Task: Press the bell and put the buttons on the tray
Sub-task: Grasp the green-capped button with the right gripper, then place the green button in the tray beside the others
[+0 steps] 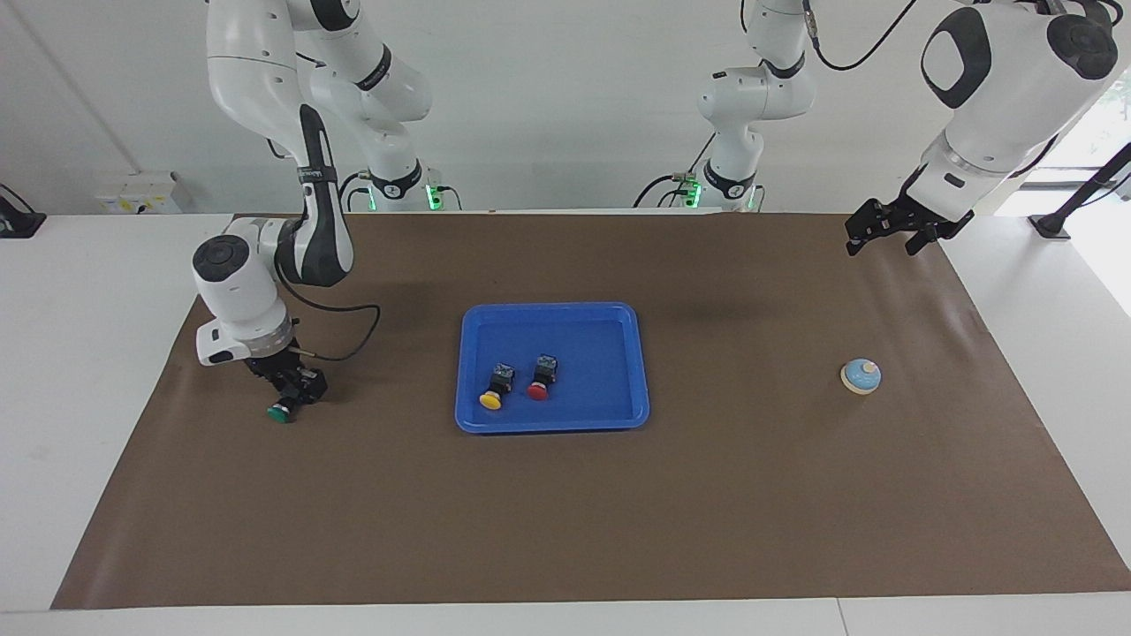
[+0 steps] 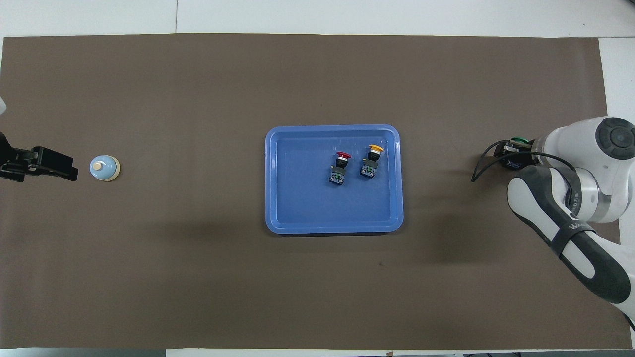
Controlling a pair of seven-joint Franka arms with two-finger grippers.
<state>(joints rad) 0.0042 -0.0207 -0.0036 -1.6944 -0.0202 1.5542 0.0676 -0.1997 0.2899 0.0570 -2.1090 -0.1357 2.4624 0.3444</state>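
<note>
Shallow bright blue plastic tray [image 1: 618, 322] sits mid-tabletop, toward the left arm's end from the right end effector [image 1: 287, 393]; red and yellow buttons already in it.

Right end effector is down at the green-capped black push-button [image 1: 281, 412], closing on it; grip unconfirmed.

Left end effector [image 1: 884, 231] waits open, raised near the light blue dome bell [image 1: 861, 375].

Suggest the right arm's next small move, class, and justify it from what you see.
Probably lift straight up. The right gripper sits low on the mat around the green button, apparently closed on it, while the yellow button and red button already lie in the tray.
</note>
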